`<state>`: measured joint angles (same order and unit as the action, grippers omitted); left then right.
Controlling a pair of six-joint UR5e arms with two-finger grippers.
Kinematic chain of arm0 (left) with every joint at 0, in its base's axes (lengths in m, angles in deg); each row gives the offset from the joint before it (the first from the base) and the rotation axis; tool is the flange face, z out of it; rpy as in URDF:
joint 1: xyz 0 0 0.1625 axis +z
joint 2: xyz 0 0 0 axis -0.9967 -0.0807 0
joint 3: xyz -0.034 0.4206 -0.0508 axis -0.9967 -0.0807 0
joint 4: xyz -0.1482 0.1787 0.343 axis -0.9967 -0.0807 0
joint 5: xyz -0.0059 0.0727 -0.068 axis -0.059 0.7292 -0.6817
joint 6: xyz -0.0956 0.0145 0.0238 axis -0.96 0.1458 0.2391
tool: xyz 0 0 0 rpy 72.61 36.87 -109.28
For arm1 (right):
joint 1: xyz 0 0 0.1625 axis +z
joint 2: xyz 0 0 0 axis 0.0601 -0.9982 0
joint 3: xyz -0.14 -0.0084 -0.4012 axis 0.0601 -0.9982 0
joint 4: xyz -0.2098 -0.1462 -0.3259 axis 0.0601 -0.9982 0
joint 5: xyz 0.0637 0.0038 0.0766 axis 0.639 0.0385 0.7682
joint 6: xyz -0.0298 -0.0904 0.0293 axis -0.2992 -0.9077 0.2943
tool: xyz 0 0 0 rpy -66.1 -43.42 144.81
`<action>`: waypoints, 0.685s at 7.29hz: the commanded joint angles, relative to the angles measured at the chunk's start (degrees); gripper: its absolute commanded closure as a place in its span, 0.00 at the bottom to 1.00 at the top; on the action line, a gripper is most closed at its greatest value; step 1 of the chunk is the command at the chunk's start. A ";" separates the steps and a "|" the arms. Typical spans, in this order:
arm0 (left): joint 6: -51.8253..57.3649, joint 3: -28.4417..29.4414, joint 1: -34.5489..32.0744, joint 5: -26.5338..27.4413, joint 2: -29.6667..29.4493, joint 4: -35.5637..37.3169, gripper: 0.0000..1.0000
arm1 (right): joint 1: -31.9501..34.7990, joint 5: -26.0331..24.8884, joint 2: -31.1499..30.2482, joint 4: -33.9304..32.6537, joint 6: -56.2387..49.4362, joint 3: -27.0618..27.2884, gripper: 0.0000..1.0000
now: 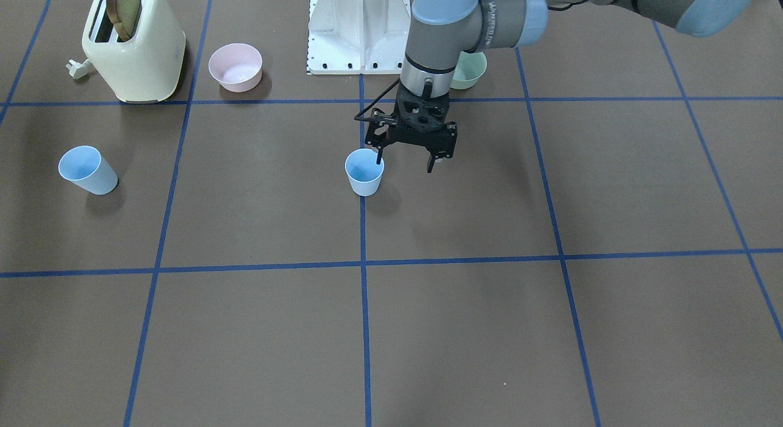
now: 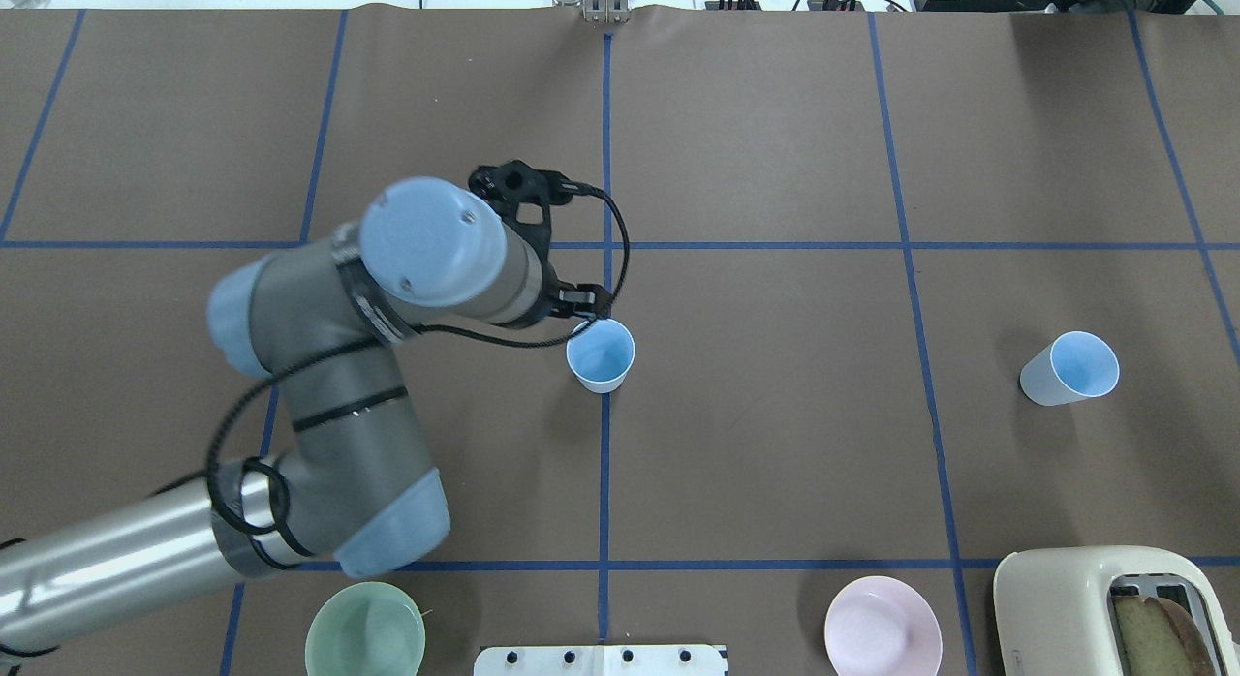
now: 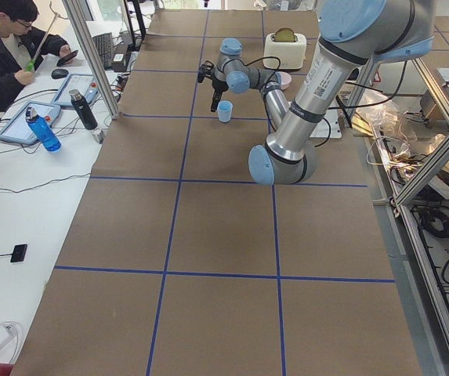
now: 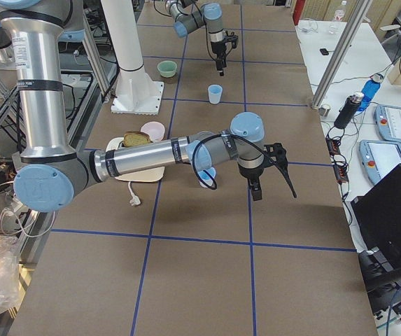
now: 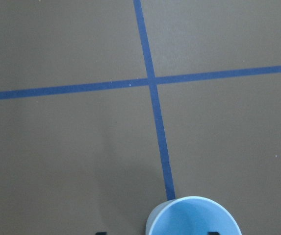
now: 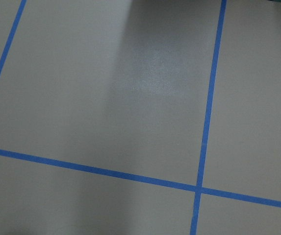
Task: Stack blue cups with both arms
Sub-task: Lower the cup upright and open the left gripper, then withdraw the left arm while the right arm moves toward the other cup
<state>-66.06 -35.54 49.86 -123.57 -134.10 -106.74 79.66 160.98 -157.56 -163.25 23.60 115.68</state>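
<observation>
One blue cup point(image 1: 364, 173) stands upright at the table's middle on a blue tape line; it also shows in the overhead view point(image 2: 601, 356) and the left wrist view point(image 5: 194, 218). My left gripper point(image 1: 405, 165) is open over it. One finger point(image 1: 379, 158) is at the cup's mouth and the other point(image 1: 431, 165) is outside its wall. The second blue cup point(image 1: 87, 170) stands alone on my right side point(image 2: 1069, 369). My right gripper point(image 4: 273, 175) shows only in the exterior right view, next to a cup point(image 4: 207, 175). I cannot tell whether it is open or shut.
A cream toaster point(image 1: 134, 44) with a slice of bread, a pink bowl point(image 1: 235, 66) and a green bowl point(image 1: 471, 69) stand along the robot's edge, beside the white base point(image 1: 358, 29). An operator point(image 3: 5, 47) sits at a side desk.
</observation>
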 commanded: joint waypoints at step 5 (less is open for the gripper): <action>66.02 11.44 -46.53 -28.82 15.60 6.79 0.01 | -15.76 -5.28 -8.60 3.55 15.32 10.48 0.00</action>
<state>-14.54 -28.72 10.97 -149.65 -120.82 -101.00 67.05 157.31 -163.37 -161.34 38.56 125.35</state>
